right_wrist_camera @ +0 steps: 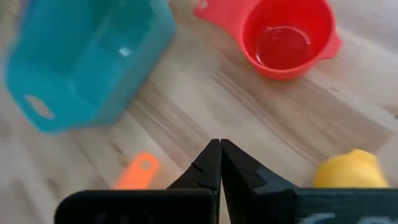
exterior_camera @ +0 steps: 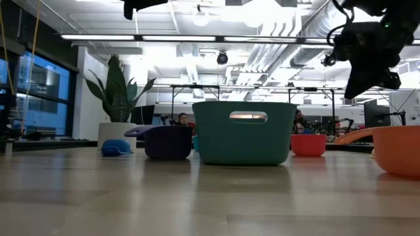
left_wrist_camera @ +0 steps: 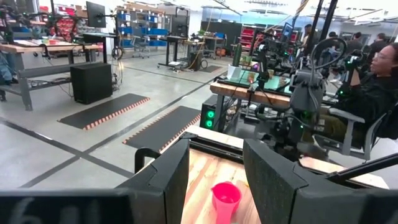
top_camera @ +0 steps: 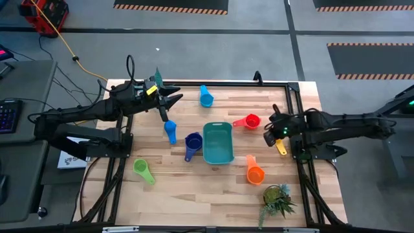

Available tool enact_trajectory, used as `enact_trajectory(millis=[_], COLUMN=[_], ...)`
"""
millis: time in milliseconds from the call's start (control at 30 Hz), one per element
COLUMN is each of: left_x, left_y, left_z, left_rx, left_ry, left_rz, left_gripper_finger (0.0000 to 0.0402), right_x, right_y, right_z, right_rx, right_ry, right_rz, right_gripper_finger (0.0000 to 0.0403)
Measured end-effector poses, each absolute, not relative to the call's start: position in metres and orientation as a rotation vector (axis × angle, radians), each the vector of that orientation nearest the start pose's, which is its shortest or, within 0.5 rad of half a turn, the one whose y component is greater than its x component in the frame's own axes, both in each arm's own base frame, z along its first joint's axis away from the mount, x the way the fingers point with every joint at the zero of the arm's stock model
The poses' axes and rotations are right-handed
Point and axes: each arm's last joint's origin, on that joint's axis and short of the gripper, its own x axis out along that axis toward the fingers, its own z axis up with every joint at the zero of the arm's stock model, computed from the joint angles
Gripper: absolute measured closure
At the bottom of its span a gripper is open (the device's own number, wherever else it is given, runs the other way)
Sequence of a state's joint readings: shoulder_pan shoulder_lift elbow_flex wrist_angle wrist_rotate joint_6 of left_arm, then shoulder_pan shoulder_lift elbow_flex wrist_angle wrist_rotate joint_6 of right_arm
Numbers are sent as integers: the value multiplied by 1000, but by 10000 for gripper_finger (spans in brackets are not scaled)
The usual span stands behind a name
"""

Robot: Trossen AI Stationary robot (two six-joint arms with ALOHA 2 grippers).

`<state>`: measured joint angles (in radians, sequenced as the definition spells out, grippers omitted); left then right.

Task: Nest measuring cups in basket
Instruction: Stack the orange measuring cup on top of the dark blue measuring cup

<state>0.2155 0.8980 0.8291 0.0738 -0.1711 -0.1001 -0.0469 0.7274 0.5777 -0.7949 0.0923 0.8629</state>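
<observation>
The teal basket [top_camera: 218, 144] [exterior_camera: 244, 131] [right_wrist_camera: 87, 56] stands mid-table. Around it on the wood lie the measuring cups: light blue [top_camera: 206, 97], blue [top_camera: 170, 129], dark blue [top_camera: 193, 144] against the basket's left side, red [top_camera: 249, 121] [right_wrist_camera: 286, 37], orange [top_camera: 254, 171], green [top_camera: 143, 170] and yellow [top_camera: 280, 147] [right_wrist_camera: 351, 171]. My left gripper [top_camera: 178, 98] [left_wrist_camera: 214, 149] is open and raised over the far left part of the table, pointing right. My right gripper [top_camera: 266, 137] [right_wrist_camera: 219, 144] is shut on nothing. It hovers between the red and yellow cups.
A small potted plant [top_camera: 278, 200] stands near the table's near right corner. A dark frame [top_camera: 226, 84] runs along the table's far and side edges. Bare wood [top_camera: 194, 194] lies along the near edge between the green cup and the plant.
</observation>
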Motion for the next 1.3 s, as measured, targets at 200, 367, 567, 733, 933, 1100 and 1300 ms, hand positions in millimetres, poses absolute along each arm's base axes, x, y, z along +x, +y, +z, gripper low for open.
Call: enact_trajectory(millis=[200, 367, 567, 733, 933, 1100, 1300], left_x=[195, 195, 195, 195, 195, 195, 195], left_y=[48, 48, 48, 48, 48, 48, 48], left_z=[353, 353, 353, 353, 353, 353, 353], left_rx=[-99, -100, -101, -101, -101, -102, -101], left_ry=[-24, -24, -24, -24, -24, -24, -24], left_rz=[386, 386, 386, 386, 386, 386, 386], left_gripper_finger=[259, 259, 259, 259, 259, 259, 259], right_x=[122, 123, 123, 123, 123, 132, 152], right_y=[-8, -8, -8, -8, -9, -7, 12], right_z=[224, 225, 225, 225, 225, 232, 243], right_rx=[817, 808, 809, 810, 822, 991, 1212], right_ry=[762, 762, 763, 763, 740, 644, 739], right_rz=[-514, -509, -507, -505, -550, -473, -68], right_gripper_finger=[402, 402, 402, 402, 372, 297, 234])
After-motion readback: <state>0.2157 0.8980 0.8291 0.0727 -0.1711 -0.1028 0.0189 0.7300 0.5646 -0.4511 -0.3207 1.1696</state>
